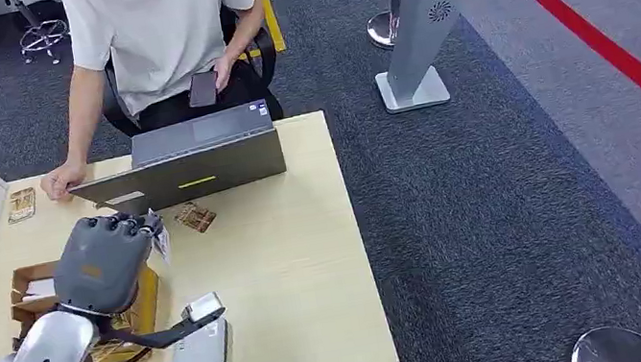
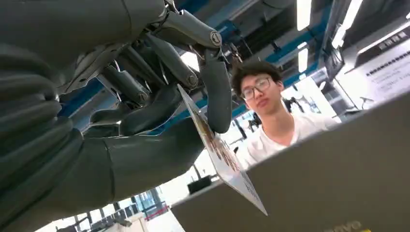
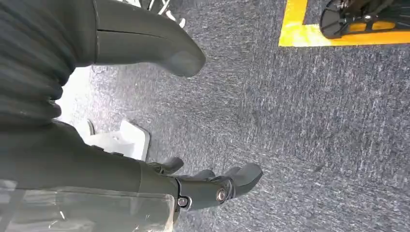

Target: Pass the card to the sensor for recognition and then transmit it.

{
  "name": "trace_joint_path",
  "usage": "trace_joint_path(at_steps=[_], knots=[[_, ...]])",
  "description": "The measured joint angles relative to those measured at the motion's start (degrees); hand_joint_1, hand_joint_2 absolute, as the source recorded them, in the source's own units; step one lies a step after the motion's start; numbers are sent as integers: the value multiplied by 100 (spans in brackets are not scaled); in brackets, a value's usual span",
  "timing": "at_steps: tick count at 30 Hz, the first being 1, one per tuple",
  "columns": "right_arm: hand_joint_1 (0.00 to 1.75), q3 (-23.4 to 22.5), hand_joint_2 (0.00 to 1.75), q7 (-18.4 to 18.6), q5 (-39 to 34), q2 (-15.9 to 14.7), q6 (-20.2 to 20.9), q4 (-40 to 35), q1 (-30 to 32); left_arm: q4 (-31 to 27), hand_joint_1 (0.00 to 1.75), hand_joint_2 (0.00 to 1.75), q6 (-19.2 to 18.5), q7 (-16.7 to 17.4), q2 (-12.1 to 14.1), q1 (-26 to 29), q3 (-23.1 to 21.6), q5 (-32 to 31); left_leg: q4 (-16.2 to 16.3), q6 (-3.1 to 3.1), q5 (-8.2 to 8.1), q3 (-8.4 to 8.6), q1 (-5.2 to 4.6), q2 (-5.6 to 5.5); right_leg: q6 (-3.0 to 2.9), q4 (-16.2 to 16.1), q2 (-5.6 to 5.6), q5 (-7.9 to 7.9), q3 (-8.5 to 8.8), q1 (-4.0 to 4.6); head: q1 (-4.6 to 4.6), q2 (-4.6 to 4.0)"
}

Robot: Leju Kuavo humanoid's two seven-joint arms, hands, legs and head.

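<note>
My left hand is raised over the left part of the wooden table and pinches a thin printed card between thumb and finger. In the left wrist view the card juts from the left hand toward the laptop's grey back. The sensor, a flat grey-white device, lies nearer the table's front edge, apart from the card. My right hand hangs over the carpet, fingers apart, holding nothing.
A person sits behind the grey laptop, one hand on the table by a card and the other holding a phone. Another card lies in front of the laptop. A cardboard box sits at the left.
</note>
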Motion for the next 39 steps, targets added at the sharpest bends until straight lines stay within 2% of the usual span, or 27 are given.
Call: trace_joint_path(at_steps=[5,8,26,31,36,39], knots=[[0,-126,175,22,22,9,48,-15,0,137,175,175,-541,201,120,23,-81,161,-1,-1,0,0,3,0,-1,1,-2,-1,0,4,0,0],[0,-177,175,37,90,28,105,-42,0,273,175,175,-677,284,166,75,-138,197,-1,-1,0,-1,3,0,-1,2,-1,-1,0,4,0,0],[0,-297,175,37,101,76,140,-160,-3,557,175,175,-771,348,205,228,-352,247,-1,-1,0,-2,3,0,0,1,-2,0,0,3,0,0],[0,-350,175,37,101,79,175,-166,-10,568,175,175,-771,245,212,229,-507,288,-1,-1,0,-2,3,0,-1,2,-2,-1,1,4,0,0],[0,-437,175,57,94,116,199,-168,-8,384,175,175,-658,179,325,265,-795,371,-1,-1,0,-2,3,0,-1,1,-2,-1,1,3,0,2],[0,-511,175,66,94,151,234,-186,-6,159,175,175,-662,133,488,265,-953,476,-1,-1,0,-2,3,0,-1,2,-1,-1,0,3,0,0]])
